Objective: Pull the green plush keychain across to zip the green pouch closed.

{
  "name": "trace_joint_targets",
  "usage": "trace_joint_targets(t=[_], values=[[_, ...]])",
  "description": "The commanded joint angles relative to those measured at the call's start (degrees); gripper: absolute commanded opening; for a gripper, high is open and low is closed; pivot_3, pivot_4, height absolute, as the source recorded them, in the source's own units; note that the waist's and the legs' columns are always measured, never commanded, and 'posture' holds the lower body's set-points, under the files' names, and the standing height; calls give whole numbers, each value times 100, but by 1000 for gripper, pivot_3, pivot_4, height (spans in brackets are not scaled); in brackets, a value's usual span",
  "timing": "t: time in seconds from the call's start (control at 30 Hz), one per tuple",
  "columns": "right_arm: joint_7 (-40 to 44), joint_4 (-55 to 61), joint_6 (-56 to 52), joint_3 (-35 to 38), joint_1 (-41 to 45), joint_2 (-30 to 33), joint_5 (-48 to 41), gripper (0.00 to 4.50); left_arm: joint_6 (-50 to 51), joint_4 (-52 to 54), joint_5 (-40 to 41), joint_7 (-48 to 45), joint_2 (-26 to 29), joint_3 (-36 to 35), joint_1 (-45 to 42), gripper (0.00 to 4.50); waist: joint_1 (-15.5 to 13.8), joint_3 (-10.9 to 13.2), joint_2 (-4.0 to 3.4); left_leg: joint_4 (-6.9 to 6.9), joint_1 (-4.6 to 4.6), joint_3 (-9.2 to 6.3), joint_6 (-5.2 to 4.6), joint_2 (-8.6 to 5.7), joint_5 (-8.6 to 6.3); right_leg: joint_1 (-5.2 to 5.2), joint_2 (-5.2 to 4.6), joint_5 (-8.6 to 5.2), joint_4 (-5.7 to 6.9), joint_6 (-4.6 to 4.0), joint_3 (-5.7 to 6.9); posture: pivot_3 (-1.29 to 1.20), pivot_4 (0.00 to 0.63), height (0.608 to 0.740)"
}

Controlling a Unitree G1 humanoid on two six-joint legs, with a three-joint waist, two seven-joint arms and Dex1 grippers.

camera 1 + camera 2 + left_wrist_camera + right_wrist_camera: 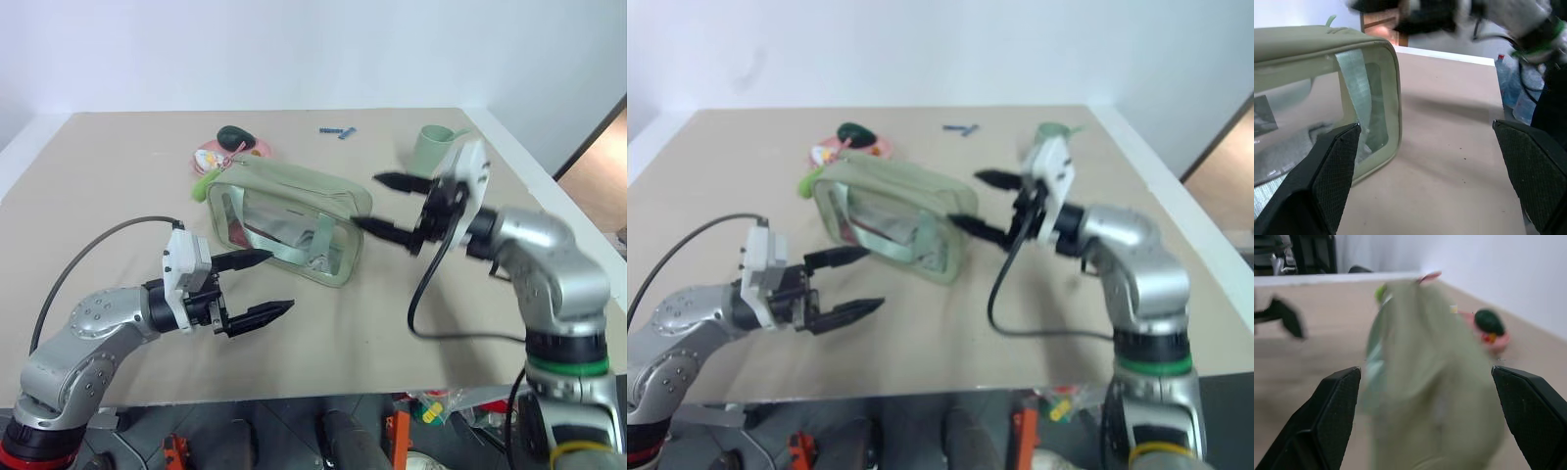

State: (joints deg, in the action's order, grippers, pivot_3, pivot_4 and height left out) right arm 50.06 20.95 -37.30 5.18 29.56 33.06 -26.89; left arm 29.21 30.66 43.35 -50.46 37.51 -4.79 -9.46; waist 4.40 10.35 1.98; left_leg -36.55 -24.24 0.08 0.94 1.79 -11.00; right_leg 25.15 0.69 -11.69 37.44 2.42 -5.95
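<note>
Pouch (290, 221) at mid-table, keychain (204, 183) at its far-left end; left gripper (266, 285), spread, near its front, right gripper (390, 205), spread, just right; the wrist views add the pouch's clear panel and top.

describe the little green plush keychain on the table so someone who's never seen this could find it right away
Start at the boxy sage-green pouch in the middle of the table. At its far left corner hangs the green plush keychain, small, fuzzy and bright lime. The dark green avocado toy just beyond it is smooth and sits on a pink plate.
</note>
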Motion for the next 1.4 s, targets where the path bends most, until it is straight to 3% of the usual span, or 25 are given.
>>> trace_joint_targets(t=[0.03,0.33,0.37,0.4,0.67,0.77,0.97,1.1,1.2,1.4], values=[[-372,624,-102,45,-133,-22,-146,4431,-52,35,25,-112,75,-62,-63,4500,5,0,0,-5,3,2,0,0,0,-2,0,2,0,1,-2,0,150,740],[-746,-15,299,-344,-138,-272,207,4431,-90,-85,-116,-95,-49,60,-265,4500,5,-1,2,-11,6,2,3,-3,27,-10,0,7,-3,-1,-7,0,150,740],[-767,-77,339,-400,-141,-312,238,3899,-92,-90,-129,-93,-58,72,-273,4500,5,-1,2,-10,6,3,3,-3,27,-10,-1,8,-3,-1,-7,0,150,740],[-786,-119,376,-444,-140,-346,259,3705,-89,-90,-136,-89,-65,77,-277,4500,5,-1,2,-9,6,2,3,-4,27,-10,0,9,-2,1,-7,0,150,740],[-826,-161,480,-505,-124,-434,234,855,-37,-52,-150,-24,-75,59,-224,4500,3,-1,2,8,2,-3,4,-4,25,-5,0,8,-3,0,-4,0,150,740],[-601,-160,623,-458,-108,-343,159,50,-51,-49,-163,-13,-67,73,-177,4500,2,-1,2,7,2,-4,4,-4,25,-6,0,8,-3,0,-3,0,150,740],[1387,-1348,1846,-541,389,638,287,50,-60,-87,-185,25,-114,126,-224,4500,-1,0,1,-1,2,1,4,-7,25,-10,-2,10,-7,4,-6,0,150,740],[2498,-3102,2847,-622,1185,974,519,50,-78,-93,-210,46,-152,183,-246,4500,3,0,2,-4,8,3,4,-6,25,-13,-1,12,-9,5,-8,0,150,740],[3237,-4533,3743,-767,1791,1042,828,50,-99,-25,-226,102,-187,201,-193,4500,3,1,2,1,11,2,3,-7,26,-14,0,12,-8,5,-7,0,150,740],[4075,-6156,5125,-925,2530,866,1223,50,-36,39,-176,324,-248,65,-96,4500,5,3,-1,9,11,2,2,-7,24,-14,0,11,-9,3,-9,0,150,740]])
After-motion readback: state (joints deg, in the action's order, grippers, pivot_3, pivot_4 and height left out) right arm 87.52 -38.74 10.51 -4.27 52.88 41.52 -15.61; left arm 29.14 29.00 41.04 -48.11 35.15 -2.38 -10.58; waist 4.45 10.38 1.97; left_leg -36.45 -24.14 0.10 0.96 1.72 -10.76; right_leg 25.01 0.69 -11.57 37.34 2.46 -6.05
